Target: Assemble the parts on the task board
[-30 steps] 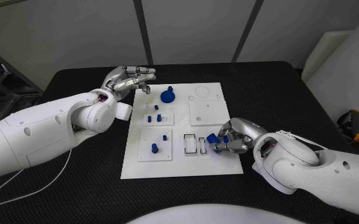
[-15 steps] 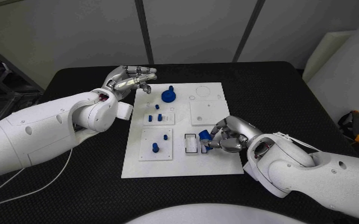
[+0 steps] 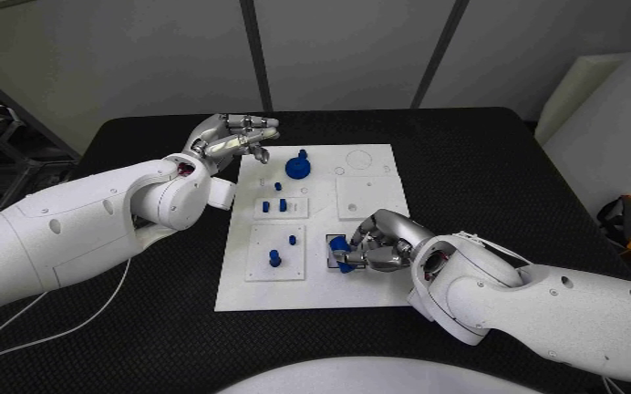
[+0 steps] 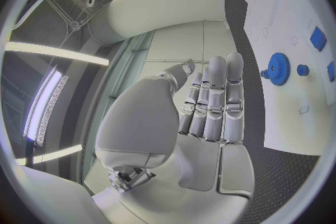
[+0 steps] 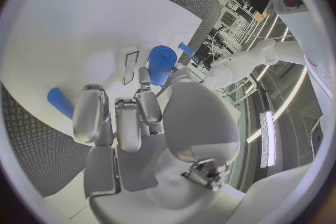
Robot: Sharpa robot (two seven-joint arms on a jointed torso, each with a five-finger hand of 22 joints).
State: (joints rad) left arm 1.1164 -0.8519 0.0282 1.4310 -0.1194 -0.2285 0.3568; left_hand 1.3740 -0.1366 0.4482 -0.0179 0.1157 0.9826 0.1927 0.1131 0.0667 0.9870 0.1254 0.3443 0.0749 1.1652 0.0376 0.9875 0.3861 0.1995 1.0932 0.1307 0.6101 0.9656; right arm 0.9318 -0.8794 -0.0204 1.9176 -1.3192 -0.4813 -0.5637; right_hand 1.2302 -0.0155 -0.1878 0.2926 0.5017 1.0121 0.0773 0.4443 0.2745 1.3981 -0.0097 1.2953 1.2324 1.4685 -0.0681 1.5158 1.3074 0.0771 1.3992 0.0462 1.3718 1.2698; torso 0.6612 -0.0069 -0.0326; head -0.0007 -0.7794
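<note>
From my seat, my left hand (image 3: pixel 234 141) hovers over the table's black top just off the board's far left corner, fingers curled loosely inward with nothing in them; in the left wrist view the fingers (image 4: pixel 213 102) lie together, side by side, holding no part.

Moving right onto the white board (image 3: pixel 381 286): a blue gear (image 3: pixel 298 169) stands near the far edge, with a small blue piece beside it. Below it, small blue pegs (image 3: pixel 274 204) stand in a narrow oblong plate, and two more pegs (image 3: pixel 275 258) in the plate nearer me. Just right of those are narrow rectangular slots (image 3: pixel 336 242).

My right hand (image 3: pixel 372 250) sits over those slots, fingers closed around a blue piece (image 3: pixel 341 254), which I judge is meant to go down into one of them. In the right wrist view the blue piece (image 5: pixel 161 64) sticks out past the fingertips (image 5: pixel 143 92), pinched there, over the white surface next to a slot.

My worries from here:
- The piece looks tilted in the grip. If it meets the slot at an angle it may jam on the rim or skid across the board.
- The hand hides the slot from the head view, so I cannot judge alignment well.
- Pressing hard could shift the whole board, since I see nothing clamping it.
- Letting go early could leave the piece toppled beside the slot.
</note>
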